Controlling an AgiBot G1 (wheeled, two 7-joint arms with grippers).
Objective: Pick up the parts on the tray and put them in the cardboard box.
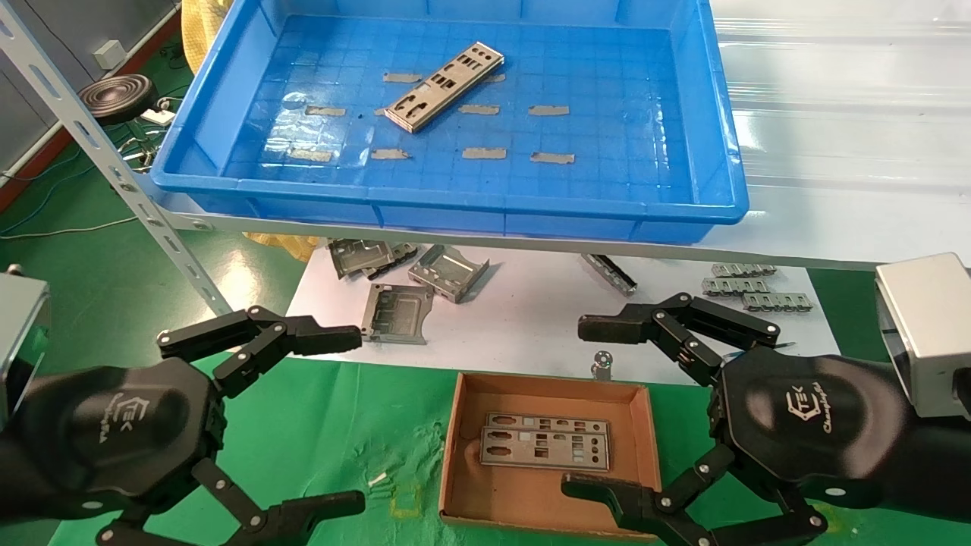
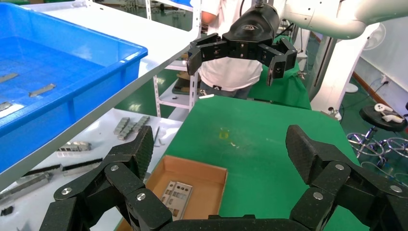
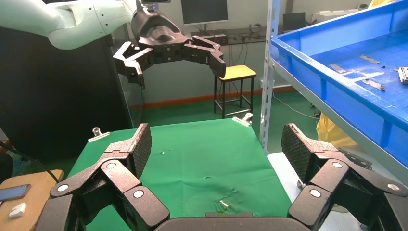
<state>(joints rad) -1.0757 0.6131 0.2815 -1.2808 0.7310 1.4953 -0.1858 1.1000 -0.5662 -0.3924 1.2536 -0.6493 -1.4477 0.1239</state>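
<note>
One plate (image 1: 444, 86) left, lying diagonally on the floor of the blue tray (image 1: 455, 205). Two plates (image 1: 545, 443) already flat in the cardboard box (image 1: 455, 447). Left gripper (image 1: 334, 421) and right gripper (image 1: 599, 406) both spread wide, empty, high above the box. Plate looks thin, stiff, light, slick metal, lying flush. Best bet: pinch across the narrow width at a long edge, mid-length.

Tray (image 1: 713, 152) far rim cut off by head view's top edge. Cardboard box (image 1: 455, 447) near wall partly hidden behind right end effector (image 1: 592, 409). Lower plate (image 1: 544, 449) overlapping upper plate (image 1: 546, 422). Small round item (image 1: 603, 359) on worktop (image 1: 531, 326) too small to identify.
</note>
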